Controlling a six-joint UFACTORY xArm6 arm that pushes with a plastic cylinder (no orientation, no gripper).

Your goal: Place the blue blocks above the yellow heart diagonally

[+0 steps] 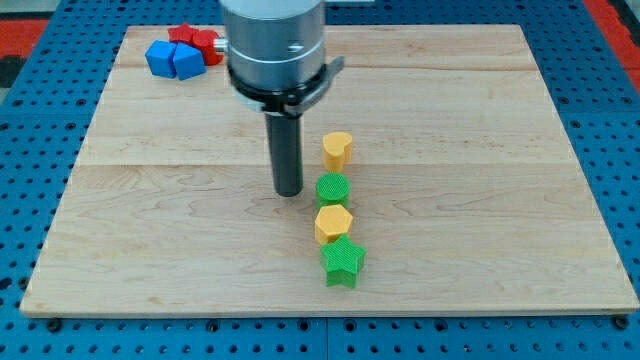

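Note:
Two blue blocks (172,59) sit touching each other at the view's top left of the wooden board; their exact shapes are hard to make out. The yellow heart (337,149) lies near the board's middle. My tip (289,192) rests on the board just left of the green round block (332,189) and below-left of the yellow heart, far from the blue blocks.
Two red blocks (198,41) lie right behind the blue ones. Below the green round block sit a yellow hexagon (333,223) and a green star (343,261), forming a column with the heart. The board (480,150) lies on a blue pegboard.

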